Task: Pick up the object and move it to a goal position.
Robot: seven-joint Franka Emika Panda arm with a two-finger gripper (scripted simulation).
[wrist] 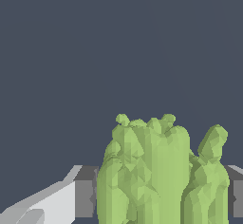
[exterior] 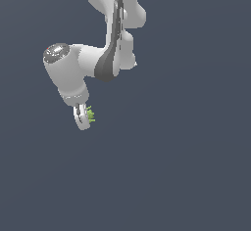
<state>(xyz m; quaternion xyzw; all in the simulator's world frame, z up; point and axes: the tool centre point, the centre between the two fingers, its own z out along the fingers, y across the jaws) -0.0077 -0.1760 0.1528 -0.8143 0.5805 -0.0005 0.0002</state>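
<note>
**Pick made, carry to the goal not yet shown as finished**

While no goal marker shows in either view, the first half of the job looks done: the gripper (exterior: 84, 117) is closed onto the object (exterior: 90, 114), a small yellow-green bumpy lump that sits between the fingers. In the exterior view the white arm (exterior: 100, 58) reaches down from the top of the frame and bends toward that view's left, with the gripper pointing downward at its end. The green lump pokes out on the side of the fingers that faces the exterior view's right, and nothing is seen under it; the background is one flat blue-grey, so whether it hangs over a surface, or how high, cannot be told.

The wrist view fills in the hold. There the object (wrist: 156, 175) takes up the space between the two grey finger pads (wrist: 84, 194), one on each side, and it appears to touch both. Its knobbly top rises above the pads, so only the lower part of the lump is pinched.

As a judgement, the grasp and the lift are done and the transport remains. With no goal visible, how much travel is left cannot be said. The bumpy, uneven shape suggests that the pads bear on a few high points only, so a slip during the carry is the main risk.
</note>
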